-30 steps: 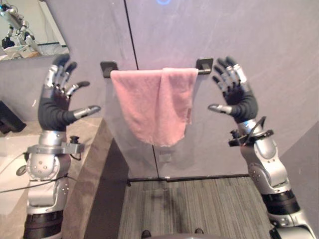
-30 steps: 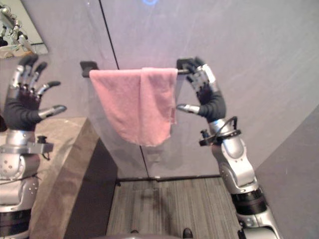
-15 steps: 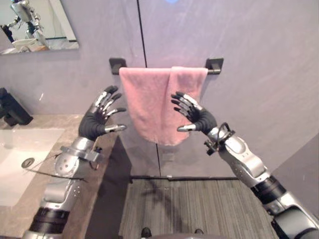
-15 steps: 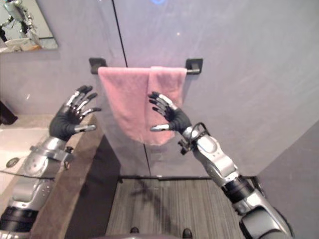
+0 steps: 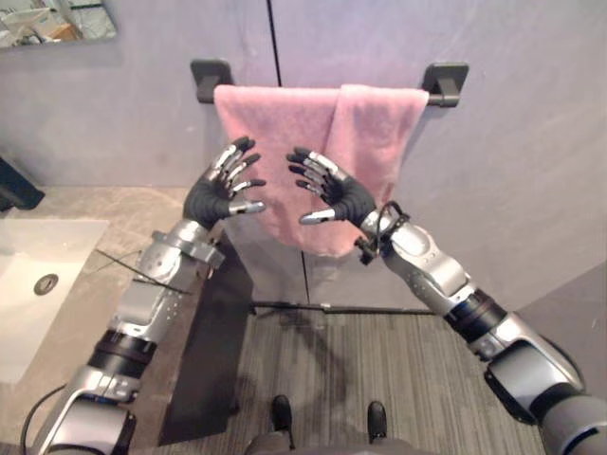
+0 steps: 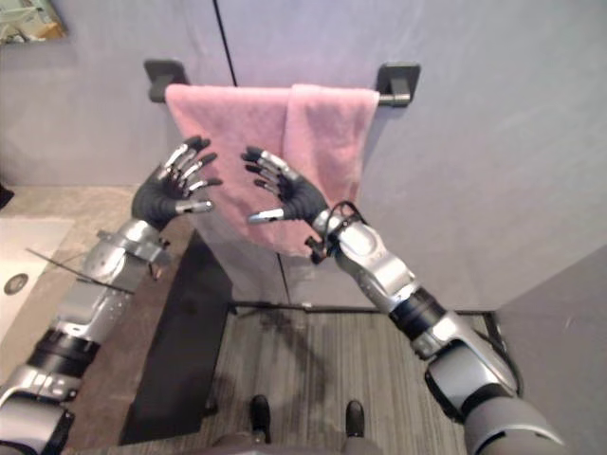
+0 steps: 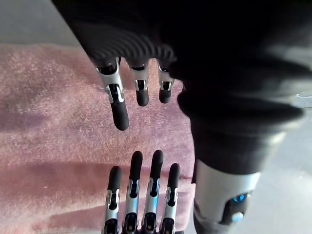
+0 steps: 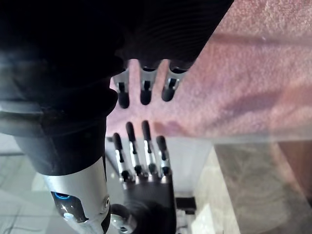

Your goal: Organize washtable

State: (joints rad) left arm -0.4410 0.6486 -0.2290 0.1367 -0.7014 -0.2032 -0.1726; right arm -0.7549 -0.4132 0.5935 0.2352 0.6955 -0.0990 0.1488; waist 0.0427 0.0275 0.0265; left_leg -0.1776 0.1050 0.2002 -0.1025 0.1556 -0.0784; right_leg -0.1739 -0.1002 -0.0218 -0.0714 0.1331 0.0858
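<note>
Left hand (image 5: 218, 192), right hand (image 5: 339, 196): both spread open, empty, palms facing each other. Pink towel (image 5: 285, 118) hangs on rail (image 5: 444, 81) just beyond my fingertips, draped unevenly, one side doubled. No grasp yet. Judging straightening all left to do.

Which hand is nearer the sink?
Left. The left hand is before the pink towel, toward the sink; the right hand is beside it, farther off.
</note>
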